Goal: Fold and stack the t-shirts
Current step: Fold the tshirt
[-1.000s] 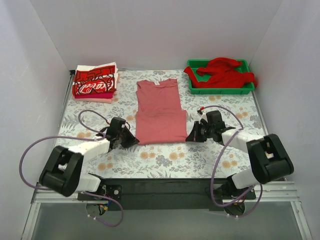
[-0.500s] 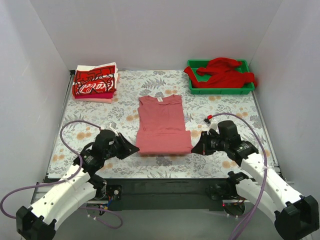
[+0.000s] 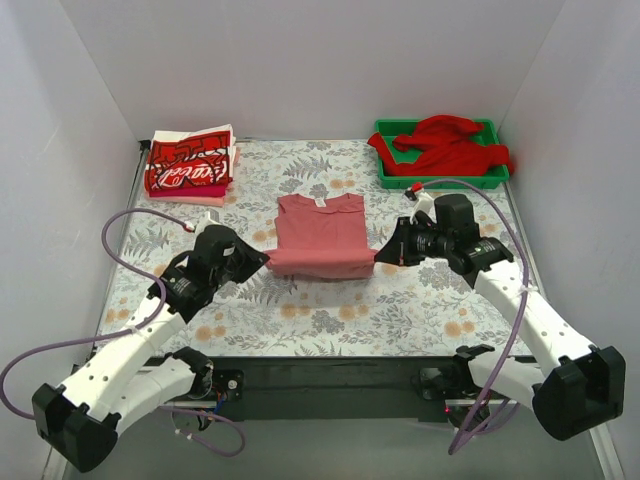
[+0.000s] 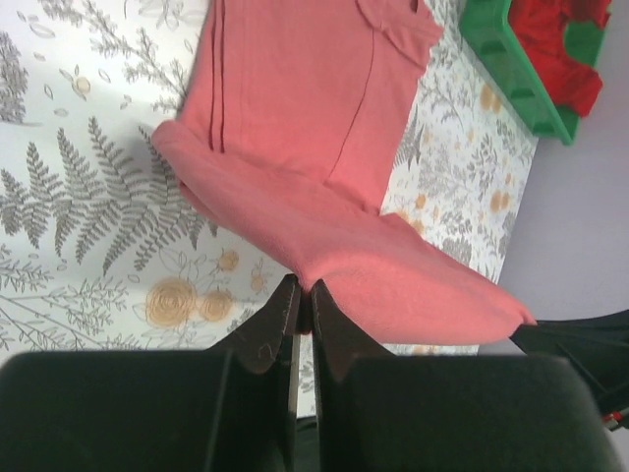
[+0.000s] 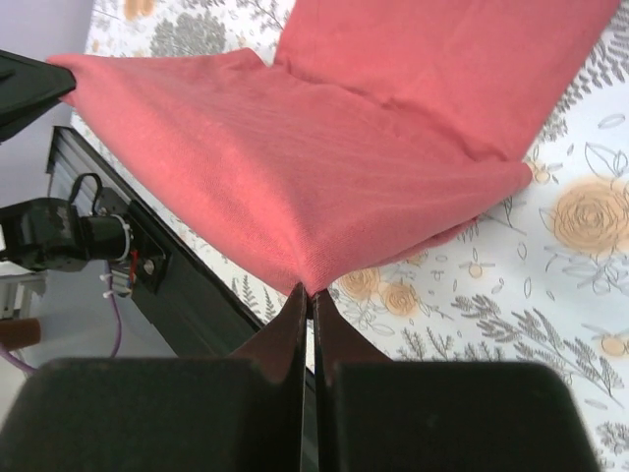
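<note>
my left pincer [image 3: 264,259] is pressed together on the near left corner of the pink t-shirt [image 3: 320,228]. my right pincer [image 3: 381,255] is pressed together on its near right corner. the near edge of the cloth hangs stretched between the two, held up off the worktop [image 3: 330,312]. the collar end lies flat on the flowered surface, around the middle of the worktop. from my left wrist the fingertips [image 4: 287,298] meet with a bit of pink cloth nipped between them, and the shirt runs away in a doubled-over sheet (a soft fold shows where the raised part bends back onto the flat part). from my right wrist it looks much the same, the tips closed on a pointed corner of the cloth and the rest sagging a little.

the printed t-shirts [image 3: 190,164], red and white, sit folded in a pile at the far left corner, well apart from the pink one. the red t-shirt [image 3: 450,146] lies crumpled in the green tray [image 3: 432,182] at the far right, one part spilling over the tray's right rim.
</note>
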You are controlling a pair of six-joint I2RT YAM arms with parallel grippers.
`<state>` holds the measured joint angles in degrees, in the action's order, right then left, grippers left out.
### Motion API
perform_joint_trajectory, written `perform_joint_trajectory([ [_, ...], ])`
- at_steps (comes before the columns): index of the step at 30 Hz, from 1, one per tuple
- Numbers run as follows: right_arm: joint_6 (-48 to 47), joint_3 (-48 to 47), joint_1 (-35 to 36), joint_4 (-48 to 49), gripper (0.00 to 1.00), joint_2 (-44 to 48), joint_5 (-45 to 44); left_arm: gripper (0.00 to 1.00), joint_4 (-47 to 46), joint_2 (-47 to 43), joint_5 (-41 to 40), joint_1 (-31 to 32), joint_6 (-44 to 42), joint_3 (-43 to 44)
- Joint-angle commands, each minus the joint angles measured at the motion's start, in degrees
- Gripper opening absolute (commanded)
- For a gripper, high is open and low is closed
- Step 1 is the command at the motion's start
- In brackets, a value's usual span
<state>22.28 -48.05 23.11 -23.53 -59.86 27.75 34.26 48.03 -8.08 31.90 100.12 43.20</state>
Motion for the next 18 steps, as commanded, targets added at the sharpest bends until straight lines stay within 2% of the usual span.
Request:
perform_joint_trajectory([
  [1, 0.13, -4.06, -1.93, 5.94, 0.01, -3.32, 6.34, 0.00, -1.03, 2.23, -7.48, -0.08, -0.36, 4.34],
  [7, 0.13, -9.24, -4.39, 7.18, 0.01, -8.86, 9.78, 0.00, -4.82, 8.65, -9.33, -1.57, -2.64, 9.09],
  [12, -0.13, -11.10, -7.64, 8.32, 0.01, -12.03, 12.76, 0.00, -8.50, 15.41, -4.24, -5.61, -5.37, 11.64],
  [18, -0.40, -14.52, -10.54, 10.69, 0.01, -20.02, 17.06, 0.00, -12.46, 23.14, -0.11, -10.71, -8.79, 15.33],
])
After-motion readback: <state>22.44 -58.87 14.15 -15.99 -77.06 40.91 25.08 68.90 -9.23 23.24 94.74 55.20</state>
